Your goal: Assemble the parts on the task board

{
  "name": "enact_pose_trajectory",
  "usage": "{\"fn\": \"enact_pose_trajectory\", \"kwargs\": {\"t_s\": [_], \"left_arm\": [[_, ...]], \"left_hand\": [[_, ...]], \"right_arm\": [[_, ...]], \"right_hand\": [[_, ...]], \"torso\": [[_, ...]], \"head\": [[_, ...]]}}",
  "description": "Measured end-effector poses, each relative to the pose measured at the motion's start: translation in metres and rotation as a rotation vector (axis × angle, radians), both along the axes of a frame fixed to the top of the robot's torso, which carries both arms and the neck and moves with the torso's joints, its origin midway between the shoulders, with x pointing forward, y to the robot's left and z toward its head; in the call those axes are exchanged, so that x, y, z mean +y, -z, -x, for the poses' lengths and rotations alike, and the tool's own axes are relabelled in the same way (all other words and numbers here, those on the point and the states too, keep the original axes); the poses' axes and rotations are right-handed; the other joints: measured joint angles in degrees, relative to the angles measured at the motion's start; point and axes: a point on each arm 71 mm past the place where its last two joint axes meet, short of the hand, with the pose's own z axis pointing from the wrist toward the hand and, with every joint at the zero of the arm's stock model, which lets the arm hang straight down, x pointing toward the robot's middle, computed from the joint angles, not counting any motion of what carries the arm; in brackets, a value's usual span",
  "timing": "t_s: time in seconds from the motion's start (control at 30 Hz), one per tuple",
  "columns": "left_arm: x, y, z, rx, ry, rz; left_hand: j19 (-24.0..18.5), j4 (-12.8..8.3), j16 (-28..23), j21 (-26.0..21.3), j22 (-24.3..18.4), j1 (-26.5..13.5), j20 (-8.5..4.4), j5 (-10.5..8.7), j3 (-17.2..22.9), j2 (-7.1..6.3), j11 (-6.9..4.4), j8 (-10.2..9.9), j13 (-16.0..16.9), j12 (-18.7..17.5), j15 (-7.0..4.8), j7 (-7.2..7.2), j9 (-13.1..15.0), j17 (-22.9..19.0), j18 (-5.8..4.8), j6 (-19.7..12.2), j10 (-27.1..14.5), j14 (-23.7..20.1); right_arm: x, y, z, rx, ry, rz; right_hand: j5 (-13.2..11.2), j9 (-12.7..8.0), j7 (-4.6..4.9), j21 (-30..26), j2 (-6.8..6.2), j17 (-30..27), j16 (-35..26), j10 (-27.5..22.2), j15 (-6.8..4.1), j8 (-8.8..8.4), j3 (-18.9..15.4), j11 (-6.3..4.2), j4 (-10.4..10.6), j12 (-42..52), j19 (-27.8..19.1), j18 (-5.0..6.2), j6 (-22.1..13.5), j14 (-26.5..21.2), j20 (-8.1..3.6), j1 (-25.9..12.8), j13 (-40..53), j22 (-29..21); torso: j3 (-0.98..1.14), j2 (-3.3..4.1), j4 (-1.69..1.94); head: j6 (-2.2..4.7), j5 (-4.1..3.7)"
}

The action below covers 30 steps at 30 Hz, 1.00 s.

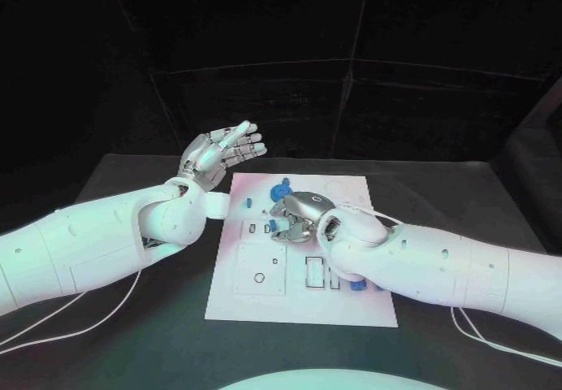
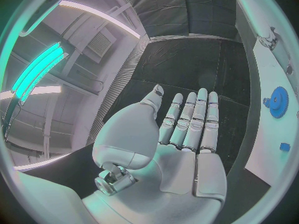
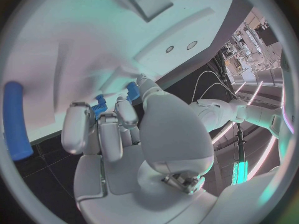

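Task board: a white plate lying flat at the middle of the black table, its long side running away from the robot. Outlined slots and cut-outs mark its near half. A blue gear sits on the far part of the board, just beyond the right hand; in the left wrist view the same gear shows on the white surface with a small blue block near it.

Right hand: lowered over the centre of the board, palm down, fingers curled toward the surface. In the right wrist view the hand has its fingertips gathered above the white board, with small blue parts showing between and just beyond them. Whether a part is actually pinched or not cannot be told; the fingers hide the contact. A blue rod lies on the board to one side, apart from the fingers. Further small blue pieces show at the board's right side, partly covered by the right forearm.

Left hand: raised off the table beyond the board's far left corner, fingers extended and slightly apart, palm empty. The left wrist view confirms this: the hand is flat, fingers straight and side by side, holding nothing, over bare table beside the board's edge.
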Motion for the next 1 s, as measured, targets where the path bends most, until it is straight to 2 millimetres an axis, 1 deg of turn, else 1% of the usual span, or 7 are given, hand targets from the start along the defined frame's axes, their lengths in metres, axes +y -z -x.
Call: {"fn": "enact_pose_trajectory", "kwargs": {"t_s": [0.07, 0.3, 0.57, 0.8, 0.9, 0.97, 1.0], "left_arm": [[0.001, 0.000, 0.000, 0.000, -0.001, 0.000], [0.010, 0.001, -0.004, -0.013, -0.012, -0.024], [0.023, 0.004, -0.010, -0.031, -0.005, -0.115], [0.024, 0.009, -0.010, 0.004, 0.084, -0.308], [0.021, 0.008, -0.011, 0.034, 0.137, -0.425], [0.018, 0.008, -0.011, 0.060, 0.173, -0.507], [0.017, 0.008, -0.012, 0.083, 0.197, -0.567]], "left_hand": [[0.78, -0.13, 0.00, 0.08, -0.08, 0.00, 0.11, 0.00, 0.13, 0.00, -0.23, 0.00, 0.00, 0.00, -0.21, 0.15, 0.00, 0.00, 0.86, 0.66, 0.75, 1.05], [6.86, -0.29, 1.75, 3.00, 0.38, -0.27, -1.36, 0.00, 0.29, 0.27, -1.74, 0.42, 0.00, 0.00, -2.23, 0.78, 0.00, 0.68, 0.85, 4.20, 4.96, 8.62], [15.88, -0.27, 5.79, 7.04, 1.39, -1.33, -5.15, 0.00, 0.27, -0.79, -4.72, 0.92, 0.73, 1.69, -6.08, -1.62, 0.10, 3.82, 0.84, 8.51, 13.32, 21.06], [26.41, 0.48, 14.56, 12.96, 3.72, -2.38, -9.38, 0.00, -0.54, -1.84, -8.13, 2.18, 2.61, 3.79, -10.21, -4.27, 1.02, 10.76, 0.84, 12.04, 19.90, 33.32], [30.50, 0.13, 24.80, 16.36, 5.39, -1.81, -11.16, 0.00, -0.89, -2.41, -9.14, 3.58, 5.18, 7.62, -11.30, -5.22, 1.82, 20.10, 0.84, 12.08, 22.82, 34.22], [32.12, 0.76, 37.29, 18.36, 6.49, -2.49, -11.75, 0.00, -1.57, -2.70, -9.85, 4.56, 7.49, 11.09, -12.14, -5.73, 2.40, 33.56, 0.83, 11.58, 24.07, 34.10], [34.69, 1.77, 49.96, 21.59, 8.28, -3.28, -12.38, 0.00, -2.18, -2.73, -10.78, 5.64, 10.18, 14.85, -12.40, -6.53, 3.01, 47.73, 0.82, 10.69, 24.72, 34.20]], "right_arm": [[-0.002, -0.003, 0.002, -0.021, -0.004, -0.028], [-0.018, -0.021, 0.015, -0.110, -0.059, -0.131], [-0.054, -0.055, 0.015, -0.188, -0.090, -0.194], [-0.099, -0.087, 0.001, -0.172, -0.010, -0.272], [-0.121, -0.098, -0.008, -0.156, 0.048, -0.309], [-0.132, -0.101, -0.013, -0.143, 0.084, -0.327], [-0.138, -0.102, -0.016, -0.134, 0.105, -0.338]], "right_hand": [[0.05, 0.00, -0.03, 0.00, -0.56, 0.00, 0.00, 0.00, 0.00, 0.14, 0.00, 0.00, 0.78, 0.00, -0.21, 0.01, -0.59, 0.00, 0.21, 0.56, -0.09, -0.06], [0.32, 0.10, -0.01, 0.00, -1.48, -0.01, 0.00, 0.00, 0.00, 0.69, -0.20, 0.00, 2.53, 0.67, -0.21, 0.00, -1.35, 0.00, 0.20, 1.48, 0.32, -0.05], [2.32, 0.27, -0.20, 0.00, -1.91, -0.01, -0.26, 0.00, 0.00, 2.23, -2.23, 0.00, 4.88, 0.91, -0.21, 0.00, -1.54, 0.00, 0.20, 2.30, 0.31, -0.17], [3.14, 0.49, -0.42, -0.45, -0.81, -0.01, -0.85, 0.01, 0.00, 3.47, -2.43, 0.00, 4.84, 0.66, -0.33, -0.01, 0.07, 0.00, 0.32, 3.40, -0.30, -1.02], [3.35, 0.48, -0.38, -0.45, -0.61, -0.01, -0.85, 0.01, 0.00, 3.77, -2.50, 0.00, 4.78, 0.66, -0.42, 0.00, 0.40, 0.00, 0.41, 3.61, -0.30, -1.06], [3.46, 0.48, -0.46, -0.45, -0.52, -0.02, -0.89, 0.01, 0.00, 3.96, -2.50, 0.00, 4.78, 0.66, -0.42, -0.01, 0.49, 0.00, 0.41, 3.70, -0.30, -1.12], [3.46, 0.48, -0.46, -0.45, -0.52, -0.01, -1.07, 0.01, 0.00, 4.11, -2.50, 0.00, 4.78, 0.66, -0.42, 0.00, 0.49, 0.00, 0.41, 3.70, -0.30, -1.18]], "torso": [[0.01, 0.00, -0.01], [0.04, -0.08, -0.13], [0.15, -0.36, -0.57], [0.59, -1.13, -0.80], [0.78, -1.54, -0.87], [0.93, -1.93, -0.90], [0.98, -2.08, -0.93]], "head": [[0.04, 0.05], [-0.03, 0.35], [0.03, 0.67], [-0.14, 1.21], [-0.18, 1.40], [-0.25, 1.51], [-0.27, 1.54]]}}
